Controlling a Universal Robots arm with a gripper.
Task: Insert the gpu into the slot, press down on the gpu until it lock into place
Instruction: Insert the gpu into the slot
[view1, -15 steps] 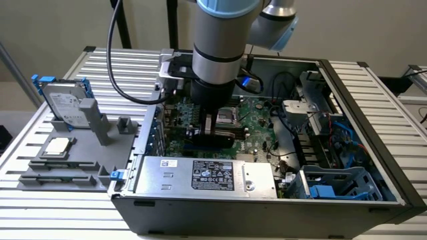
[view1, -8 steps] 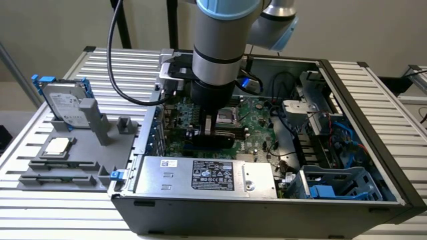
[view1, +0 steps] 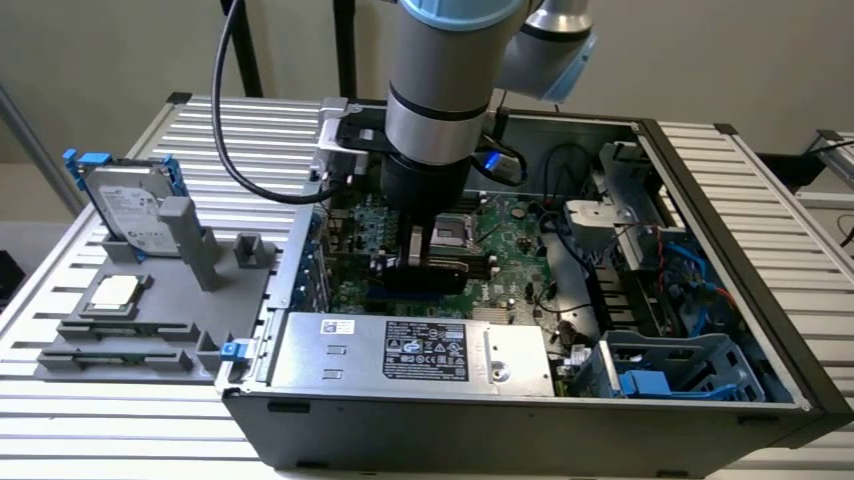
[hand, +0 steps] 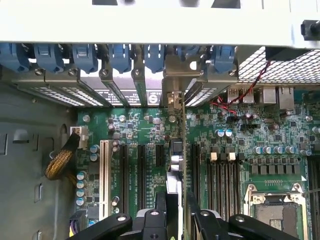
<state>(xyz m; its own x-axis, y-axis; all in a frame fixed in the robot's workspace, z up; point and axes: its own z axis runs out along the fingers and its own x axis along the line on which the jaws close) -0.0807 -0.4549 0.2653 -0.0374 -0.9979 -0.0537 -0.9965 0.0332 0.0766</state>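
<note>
Wrist view, lower centre: gripper (hand: 176, 202) jaws apart astride the upright gpu (hand: 175, 156); press-down step judged current, needing even vertical force.

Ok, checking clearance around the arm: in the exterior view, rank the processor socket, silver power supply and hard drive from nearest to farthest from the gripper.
1. Processor socket, right beside the gripper.
2. Silver power supply, on the camera's side of it.
3. Hard drive, standing far off at the exterior view's left.
</note>
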